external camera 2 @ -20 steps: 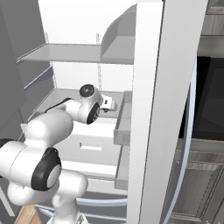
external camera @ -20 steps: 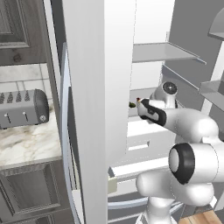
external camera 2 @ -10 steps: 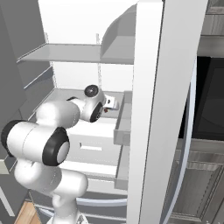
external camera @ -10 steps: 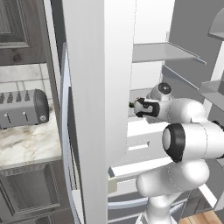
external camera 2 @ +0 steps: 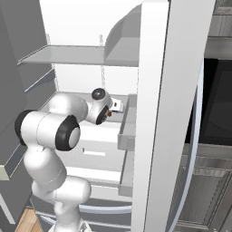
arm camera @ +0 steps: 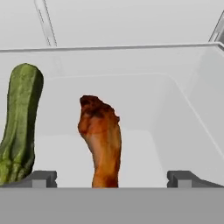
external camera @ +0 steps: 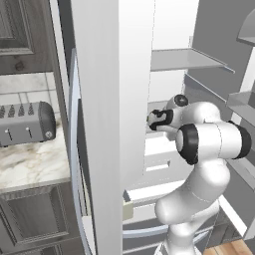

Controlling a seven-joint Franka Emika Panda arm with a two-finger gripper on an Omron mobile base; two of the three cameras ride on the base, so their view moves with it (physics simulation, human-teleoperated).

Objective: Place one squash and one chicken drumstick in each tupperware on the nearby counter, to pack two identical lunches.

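The arm [external camera: 206,149] is glossy white, built from fat rounded segments like stacked capsules, swelling at each bend. Black bands ring the joints, and round black caps close the ends of the elbow housings. The small wrist segment is white with a black disc on its end. The gripper [arm camera: 111,177] shows two small dark grey, blocky finger tips [arm camera: 38,177].

Flat even rendered light, soft shadows, no glare; edges perhaps slightly pixelated.
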